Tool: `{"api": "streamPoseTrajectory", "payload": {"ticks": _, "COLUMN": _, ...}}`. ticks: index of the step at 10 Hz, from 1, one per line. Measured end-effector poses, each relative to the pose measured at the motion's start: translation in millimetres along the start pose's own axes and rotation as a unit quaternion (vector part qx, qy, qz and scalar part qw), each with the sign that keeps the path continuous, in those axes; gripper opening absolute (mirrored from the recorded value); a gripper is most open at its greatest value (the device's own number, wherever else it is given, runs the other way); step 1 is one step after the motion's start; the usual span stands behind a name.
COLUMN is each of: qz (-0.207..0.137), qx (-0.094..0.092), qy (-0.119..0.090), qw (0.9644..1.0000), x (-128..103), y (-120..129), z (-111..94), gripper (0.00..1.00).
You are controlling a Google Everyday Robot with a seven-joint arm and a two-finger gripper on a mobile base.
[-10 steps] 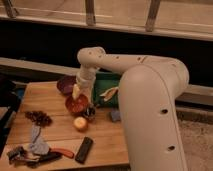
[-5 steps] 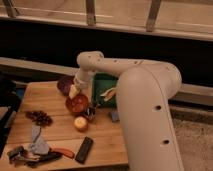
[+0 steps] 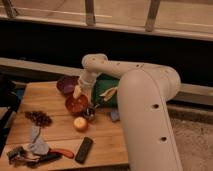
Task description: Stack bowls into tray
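The orange-red bowl (image 3: 76,104) sits upright on the wooden table (image 3: 60,132), left of centre. Just behind it, to the left, sits the dull purple bowl (image 3: 65,84). The green tray (image 3: 103,86) lies to their right, largely hidden behind the white arm. My gripper (image 3: 78,93) hangs from the arm's wrist right over the back rim of the orange-red bowl, pointing down. It stands open, and the bowl rests on the table.
A small metal cup (image 3: 90,113) and a round yellow fruit (image 3: 80,123) stand in front of the orange-red bowl. A dark red cluster (image 3: 39,118), a black remote (image 3: 84,149), a grey cloth (image 3: 37,145) and a red-handled tool (image 3: 62,153) lie nearer the front edge.
The gripper has shifted slightly over the orange-red bowl's rim. Both bowls stay where they were.
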Motion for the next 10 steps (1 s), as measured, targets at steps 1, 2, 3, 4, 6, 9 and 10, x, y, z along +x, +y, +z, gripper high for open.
{"api": "streamPoseTrajectory", "payload": {"ticks": 1, "qz": -0.005, "qx": 0.000, "qy": 0.006, "qw": 1.0000, "x": -3, "y": -3, "z": 4, "gripper": 0.61}}
{"api": "streamPoseTrajectory", "payload": {"ticks": 2, "qz": -0.009, "qx": -0.001, "qy": 0.014, "qw": 0.9999, "x": -4, "y": -5, "z": 9, "gripper": 0.61}}
{"api": "streamPoseTrajectory", "payload": {"ticks": 3, "qz": -0.010, "qx": -0.004, "qy": 0.017, "qw": 0.9998, "x": -4, "y": -7, "z": 13, "gripper": 0.61}}
{"api": "streamPoseTrajectory", "payload": {"ticks": 4, "qz": -0.010, "qx": -0.013, "qy": 0.017, "qw": 0.9997, "x": -4, "y": -9, "z": 16, "gripper": 0.61}}
{"api": "streamPoseTrajectory", "payload": {"ticks": 6, "qz": -0.012, "qx": -0.034, "qy": 0.017, "qw": 0.9992, "x": -3, "y": -2, "z": 26, "gripper": 0.61}}
{"api": "streamPoseTrajectory", "payload": {"ticks": 9, "qz": -0.015, "qx": -0.064, "qy": 0.027, "qw": 0.9975, "x": 5, "y": 10, "z": 45, "gripper": 0.45}}
{"api": "streamPoseTrajectory", "payload": {"ticks": 10, "qz": -0.017, "qx": -0.074, "qy": 0.035, "qw": 0.9965, "x": 10, "y": 14, "z": 51, "gripper": 0.33}}
